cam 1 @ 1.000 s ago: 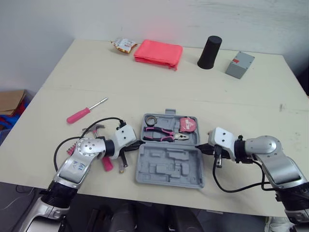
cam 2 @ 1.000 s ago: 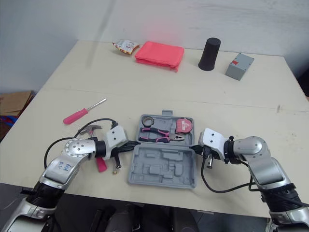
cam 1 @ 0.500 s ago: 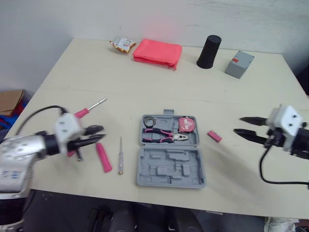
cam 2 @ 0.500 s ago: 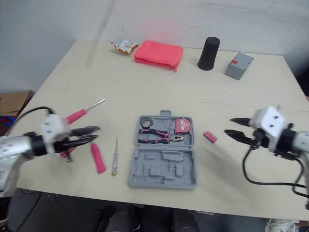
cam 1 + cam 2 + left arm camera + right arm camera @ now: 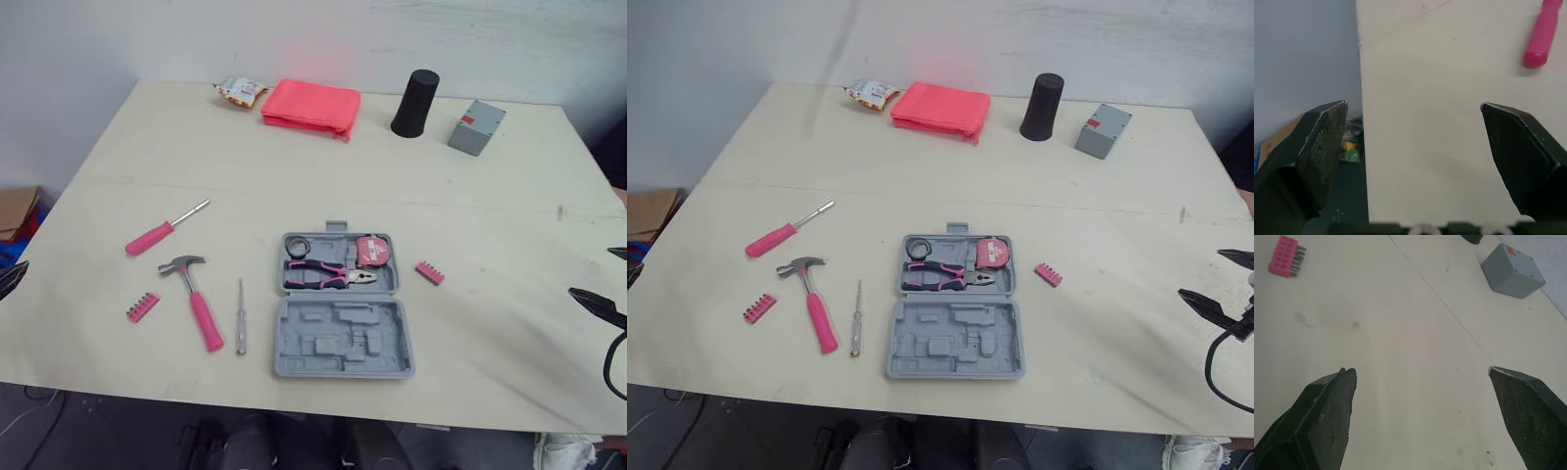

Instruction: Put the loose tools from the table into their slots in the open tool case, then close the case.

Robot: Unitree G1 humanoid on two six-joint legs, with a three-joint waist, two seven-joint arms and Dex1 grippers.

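Both arms have pulled back to the table [image 5: 294,147] sides. Left gripper [image 5: 1414,104] and right gripper [image 5: 1420,370] are spread wide, holding nothing. Case [image 5: 343,343] lies open in the middle (pliers [image 5: 328,274] inside). Hammer [image 5: 196,299], pink screwdriver [image 5: 165,227], thin screwdriver [image 5: 240,315] and bits [image 5: 142,306] lie left of it.

Grey tool case [image 5: 343,338], pink-and-black pliers [image 5: 328,277], pink tape measure [image 5: 370,251], hammer [image 5: 201,313] and screwdriver [image 5: 152,238] both pink-handled with bare metal ends, bit strip [image 5: 142,306] and second bit strip [image 5: 429,272] pink, pouch [image 5: 310,105] pink, cup [image 5: 414,102] black, box [image 5: 476,127] grey with red patch, table [image 5: 245,157] cream.
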